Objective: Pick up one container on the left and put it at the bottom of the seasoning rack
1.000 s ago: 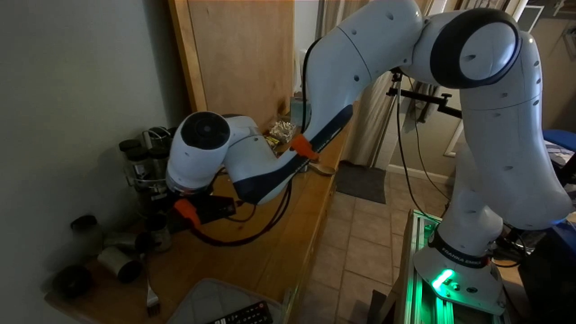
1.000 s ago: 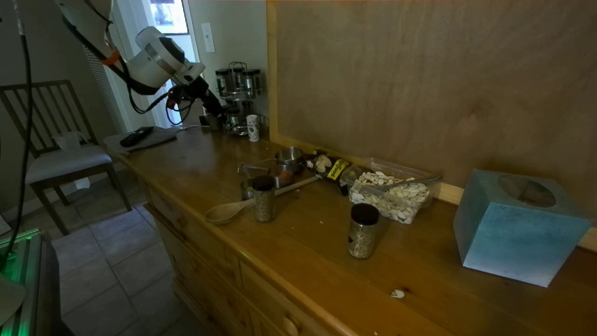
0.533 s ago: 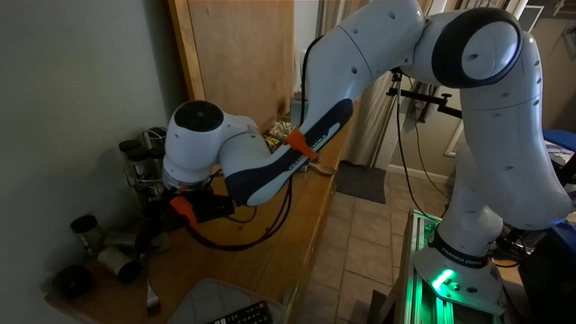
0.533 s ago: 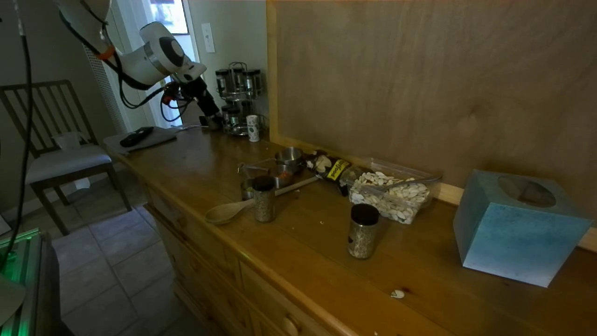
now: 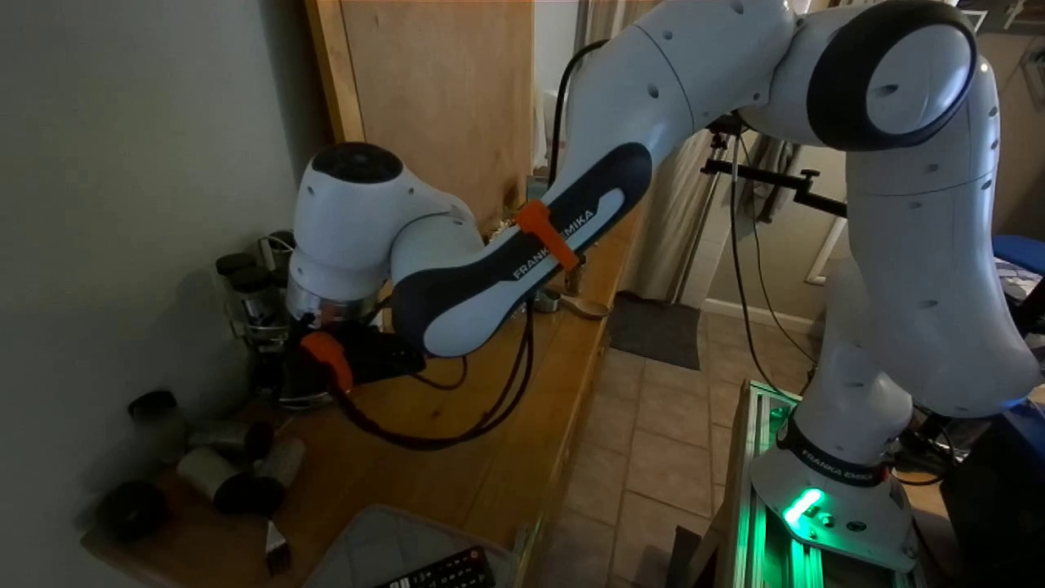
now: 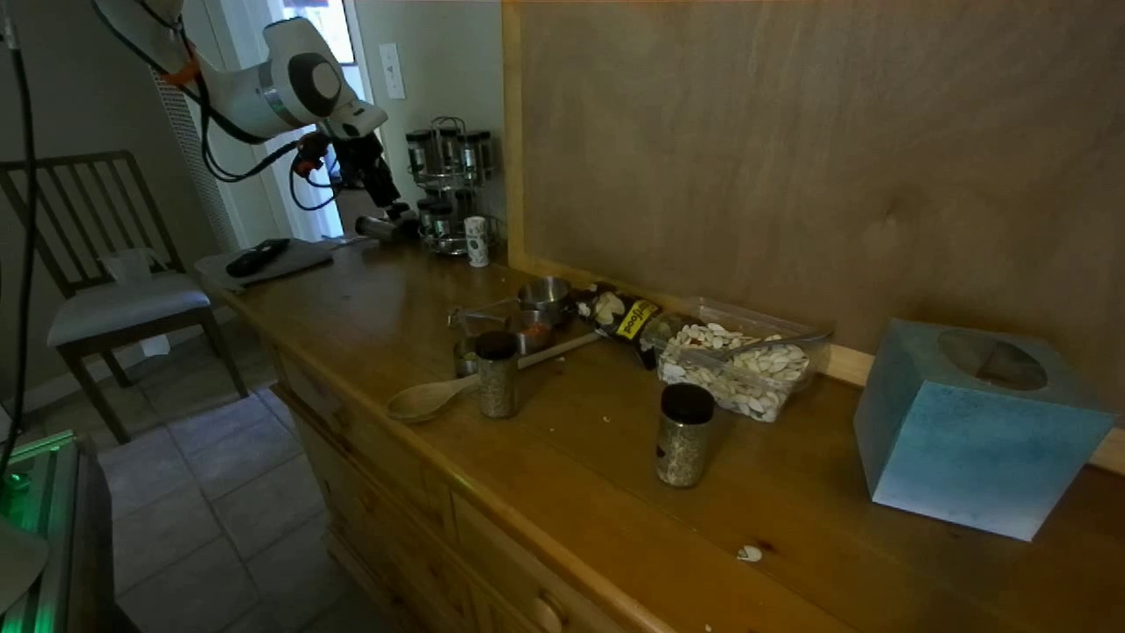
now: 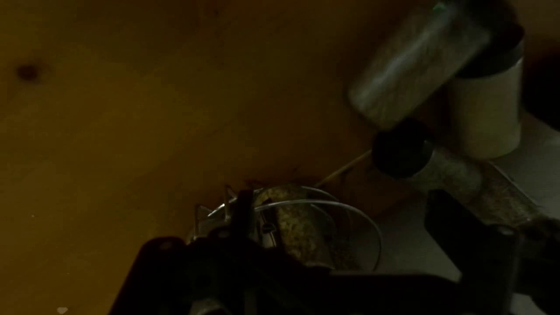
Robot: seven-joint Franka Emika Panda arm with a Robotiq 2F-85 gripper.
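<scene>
My gripper (image 7: 339,205) stands open in the wrist view, its dark fingers wide apart with nothing gripped. The wire seasoning rack (image 6: 450,182) has two tiers of black-lidded jars; in an exterior view the arm partly covers the rack (image 5: 255,302). In the wrist view, the rack's wire ring (image 7: 323,202) and a jar inside it (image 7: 302,227) appear between and below the fingers. Beside the rack, one container (image 5: 280,461) lies on its side with its black lid toward the fork. Other containers, such as a pale one (image 7: 485,116), are close to it.
A fork (image 5: 277,547) and a remote (image 5: 449,570) on a grey mat (image 5: 367,539) are near the fallen containers. The wall (image 5: 163,204) rises just behind the rack. A patterned cup (image 6: 476,241) stands next to the rack. Measuring cups (image 6: 545,301) and a wooden spoon (image 6: 431,398) lie farther along.
My gripper has opened and risen. The container beneath it, upright a second ago, now lies on its side against the others, apart from the fingers.
</scene>
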